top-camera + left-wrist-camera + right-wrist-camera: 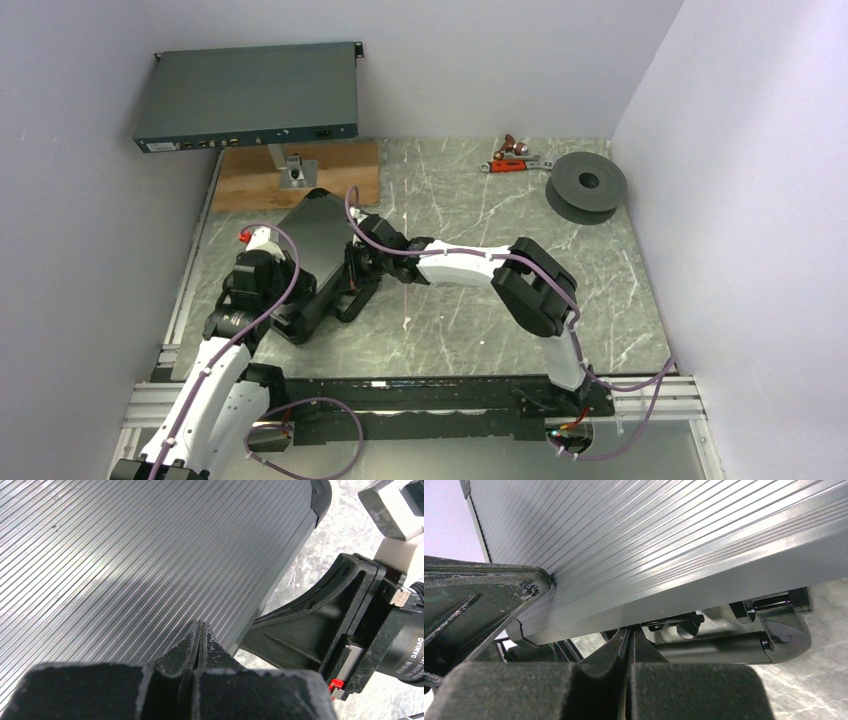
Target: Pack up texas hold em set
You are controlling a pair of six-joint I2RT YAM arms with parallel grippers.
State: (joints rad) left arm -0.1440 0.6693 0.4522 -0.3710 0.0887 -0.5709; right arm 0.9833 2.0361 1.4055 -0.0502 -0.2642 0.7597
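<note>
Briefcase [318,245] lay left of centre in the top view, ribbed lid down. My left gripper [200,630], jaws together, was at the lid's edge. My right gripper [630,635], jaws together, sat by the handle [724,649]. Judged: closing step. Next calls for pressing the lid and fastening it.

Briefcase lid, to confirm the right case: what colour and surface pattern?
The briefcase lid is dark grey with fine parallel ribs; clearest in left wrist view.

A grey rack unit [248,98] stands over a wooden board [300,175], with a wrench [515,163] near a dark spool [587,184]
</note>
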